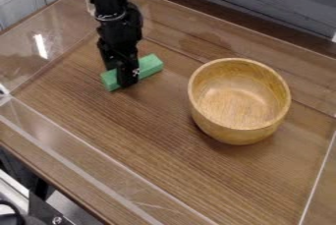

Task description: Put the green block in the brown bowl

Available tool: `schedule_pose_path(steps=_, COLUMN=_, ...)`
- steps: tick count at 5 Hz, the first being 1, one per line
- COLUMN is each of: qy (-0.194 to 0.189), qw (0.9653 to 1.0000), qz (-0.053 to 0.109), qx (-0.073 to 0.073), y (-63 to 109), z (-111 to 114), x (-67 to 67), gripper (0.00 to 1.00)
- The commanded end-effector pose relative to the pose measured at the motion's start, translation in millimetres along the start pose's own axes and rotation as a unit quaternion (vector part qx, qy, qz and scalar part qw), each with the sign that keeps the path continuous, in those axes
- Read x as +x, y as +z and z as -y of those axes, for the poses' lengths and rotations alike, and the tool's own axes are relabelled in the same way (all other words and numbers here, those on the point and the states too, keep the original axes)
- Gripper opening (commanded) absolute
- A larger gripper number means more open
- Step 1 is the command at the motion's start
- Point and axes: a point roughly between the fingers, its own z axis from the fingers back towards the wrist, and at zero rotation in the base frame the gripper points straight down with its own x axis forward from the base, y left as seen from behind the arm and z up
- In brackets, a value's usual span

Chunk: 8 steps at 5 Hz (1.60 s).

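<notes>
Green block (141, 69) lies flat on the wooden tabletop (144, 140), left of the brown bowl (239, 99) and apart from it. Black gripper (122, 76) points straight down over the block's middle, fingers clenched on the green block.

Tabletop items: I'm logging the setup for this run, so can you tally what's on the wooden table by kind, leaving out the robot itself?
Green block: 1, lying on the table under the claw
Brown bowl: 1, apart from the block, nothing visible inside
Total: 2
</notes>
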Motion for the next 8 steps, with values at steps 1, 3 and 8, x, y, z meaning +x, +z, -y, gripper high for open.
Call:
schedule_pose_path(steps=1, qy=0.012, qw=0.9997, qz=0.015, qx=0.014, y=14.2, z=-8.8, x=3.9, gripper=0.00)
schedule_pose_path(steps=3, qy=0.017, qw=0.9996, qz=0.020, qx=0.008, y=33.5, z=-0.3, x=11.4, gripper=0.00)
schedule_pose_path(steps=8, qy=-0.085, qw=0.9930, qz=0.081, qx=-0.002, y=104.8, z=104.4, x=74.3, gripper=0.00)
